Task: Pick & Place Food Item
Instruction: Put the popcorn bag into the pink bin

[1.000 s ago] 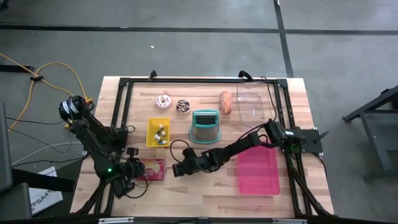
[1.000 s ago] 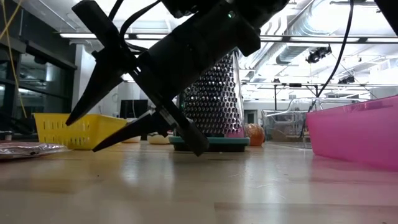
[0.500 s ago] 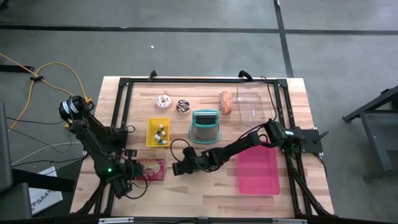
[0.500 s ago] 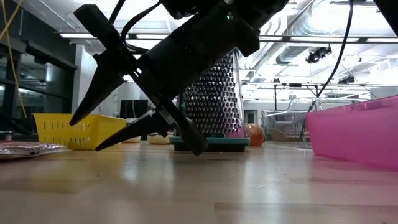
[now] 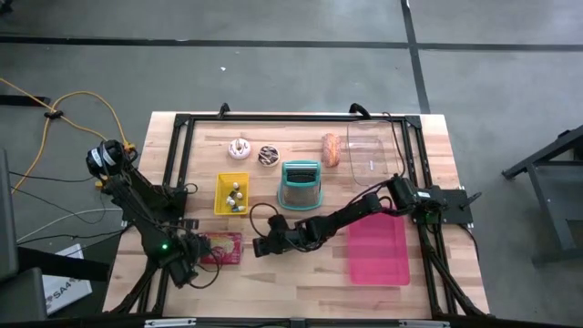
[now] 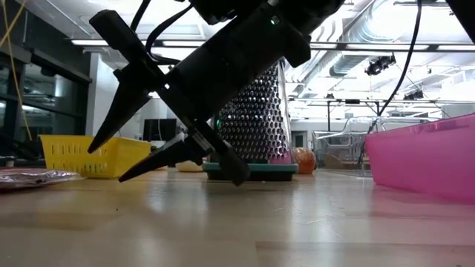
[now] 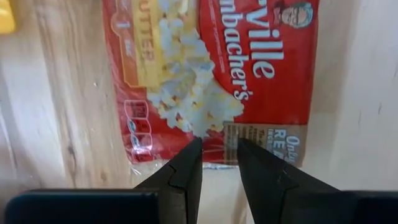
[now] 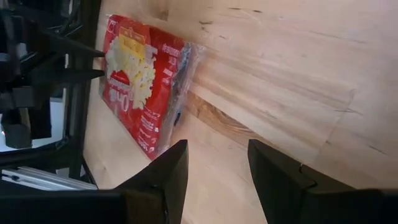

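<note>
1. The popcorn bag [image 5: 221,248] lies flat on the desk [image 5: 301,282] near its front left corner, red with a yellow butter label and a picture of popcorn.
2. The left gripper [image 7: 217,152] hangs over the bag's end; its fingers [image 7: 186,168] stand a small way apart, released, with the bag's clear sealed edge showing between their tips. Whether the tips touch the wrapper cannot be told.
3. The right gripper [image 5: 259,247] is low over the desk just beside the bag, on its side toward the desk's middle, pointing at it. Its fingers [image 8: 165,171] are parted and empty, with bare wood between them.
4. In the low view the right gripper's dark fingers [image 6: 159,156] slope down toward the desk, the lower tip close above the wood.
5. Behind them stands a grater [image 5: 300,185] near the desk's middle, with a yellow basket [image 5: 231,194] on its left.
6. A pink tray [image 5: 378,248] lies at the front right, and a clear tub [image 5: 372,155] sits at the back right.
7. A bread roll [image 5: 331,150] and two small donuts [image 5: 254,152] sit along the back edge.
</note>
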You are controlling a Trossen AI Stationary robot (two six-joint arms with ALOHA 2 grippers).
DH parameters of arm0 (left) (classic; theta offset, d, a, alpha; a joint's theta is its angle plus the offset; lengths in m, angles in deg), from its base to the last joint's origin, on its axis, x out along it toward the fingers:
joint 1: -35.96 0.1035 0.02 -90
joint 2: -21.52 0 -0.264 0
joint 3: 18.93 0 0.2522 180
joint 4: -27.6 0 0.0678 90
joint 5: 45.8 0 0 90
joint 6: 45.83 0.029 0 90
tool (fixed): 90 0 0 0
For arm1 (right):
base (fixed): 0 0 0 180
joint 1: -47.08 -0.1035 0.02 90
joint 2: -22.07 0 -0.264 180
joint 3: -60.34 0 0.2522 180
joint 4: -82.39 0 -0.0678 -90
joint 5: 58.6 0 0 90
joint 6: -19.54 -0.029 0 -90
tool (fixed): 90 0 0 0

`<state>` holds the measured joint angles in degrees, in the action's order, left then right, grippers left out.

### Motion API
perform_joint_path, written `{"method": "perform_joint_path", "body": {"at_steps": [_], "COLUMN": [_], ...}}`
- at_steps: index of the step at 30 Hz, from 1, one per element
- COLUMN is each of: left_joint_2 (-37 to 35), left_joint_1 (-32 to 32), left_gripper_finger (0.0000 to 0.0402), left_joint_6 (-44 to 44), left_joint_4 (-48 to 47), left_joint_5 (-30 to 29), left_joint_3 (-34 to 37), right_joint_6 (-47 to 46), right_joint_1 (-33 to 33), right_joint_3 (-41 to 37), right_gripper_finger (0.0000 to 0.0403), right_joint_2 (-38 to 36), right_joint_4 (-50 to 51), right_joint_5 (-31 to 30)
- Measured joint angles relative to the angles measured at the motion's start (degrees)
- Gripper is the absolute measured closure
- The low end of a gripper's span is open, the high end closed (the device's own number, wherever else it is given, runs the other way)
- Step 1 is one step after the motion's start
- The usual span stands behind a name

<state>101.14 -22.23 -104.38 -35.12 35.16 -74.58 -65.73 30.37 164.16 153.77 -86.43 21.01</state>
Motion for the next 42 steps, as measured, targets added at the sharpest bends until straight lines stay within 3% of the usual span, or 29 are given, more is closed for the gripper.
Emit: {"method": "perform_joint_path", "body": {"at_steps": [23,42], "left_joint_2": [-0.07,1.73], "left_joint_1": [0.34,2.32], "left_gripper_finger": [0.0305,0.0305], "left_joint_6": [-2.13,3.40], "left_joint_4": [1.05,6.37], "left_joint_5": [1.45,-4.81], "left_joint_3": [2.75,2.82], "right_joint_6": [-0.13,-1.75], "right_joint_1": [-0.15,-0.12], "right_joint_3": [0.00,0.00], "right_gripper_finger": [0.0247,0.0247], "right_joint_2": [0.00,0.00], "right_joint_4": [1.85,0.14], "right_joint_5": [0.33,0.35]}}
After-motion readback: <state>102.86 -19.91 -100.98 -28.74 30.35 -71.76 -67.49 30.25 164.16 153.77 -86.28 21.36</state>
